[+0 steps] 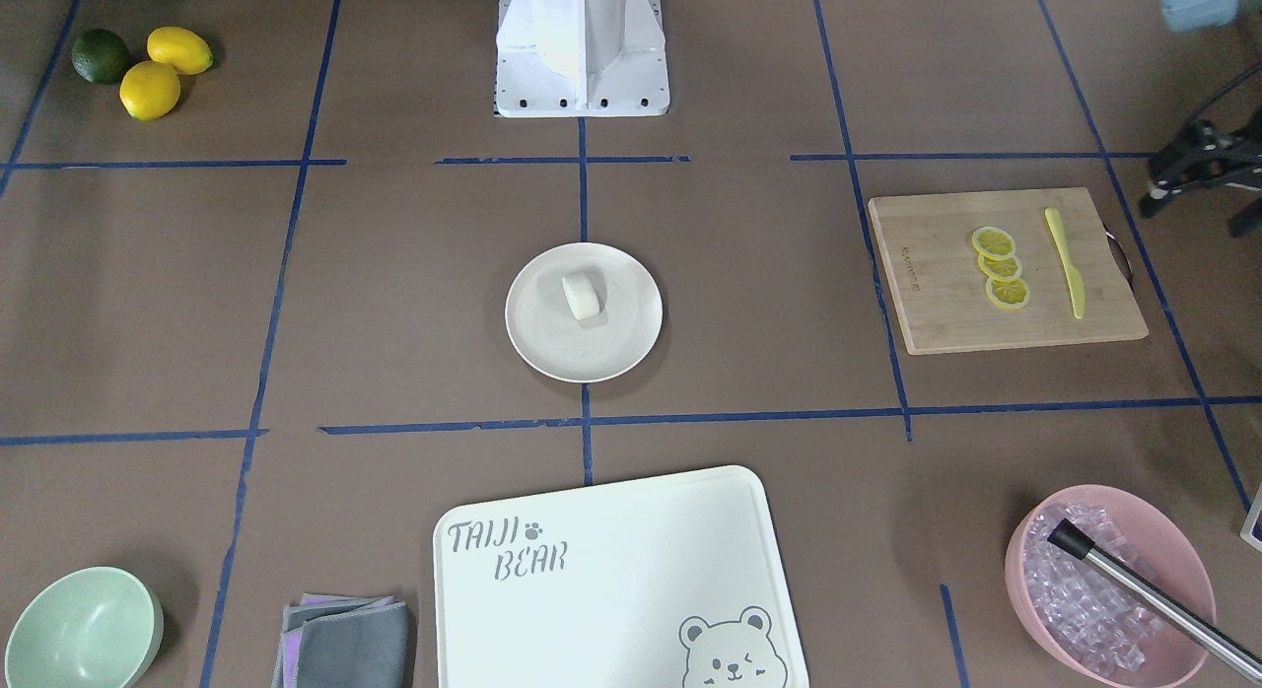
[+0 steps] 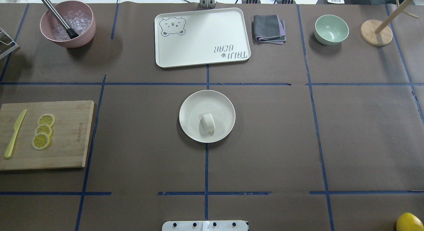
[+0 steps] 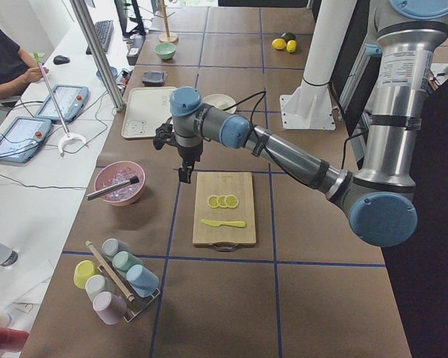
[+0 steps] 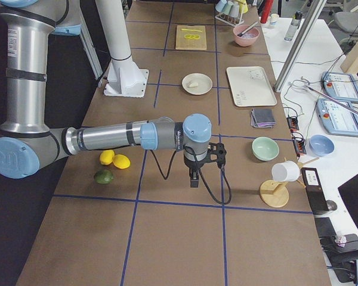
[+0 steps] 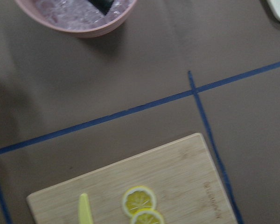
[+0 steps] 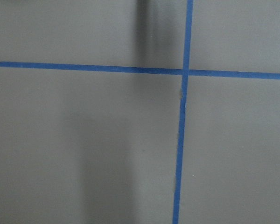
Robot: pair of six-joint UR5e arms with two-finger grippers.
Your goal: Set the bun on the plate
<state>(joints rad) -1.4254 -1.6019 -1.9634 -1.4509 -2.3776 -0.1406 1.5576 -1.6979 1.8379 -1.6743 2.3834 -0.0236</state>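
Note:
The small white bun [image 1: 581, 297] [image 2: 208, 122] lies on its side on the round cream plate [image 1: 621, 348] [image 2: 195, 103] at the table's centre, a little toward the robot's side of the plate's middle. Nothing touches it. My left gripper [image 3: 184, 177] shows in the front view and the exterior left view, hanging above the table between the pink bowl and the cutting board; it is open. My right gripper [image 4: 194, 180] shows only in the exterior right view, hanging over bare table far from the plate; it is also open. Neither wrist view shows fingers.
A bamboo cutting board [image 2: 71, 135] carries lemon slices [image 2: 43, 130] and a yellow knife [image 2: 14, 134]. At the far edge stand a pink bowl of ice [image 2: 84, 32], the bear tray [image 2: 202, 39], a folded cloth [image 2: 269, 28], a mint bowl [image 2: 331, 29] and a wooden stand [image 2: 376, 32]. Lemons and a lime [image 1: 143, 65] lie near the robot's right.

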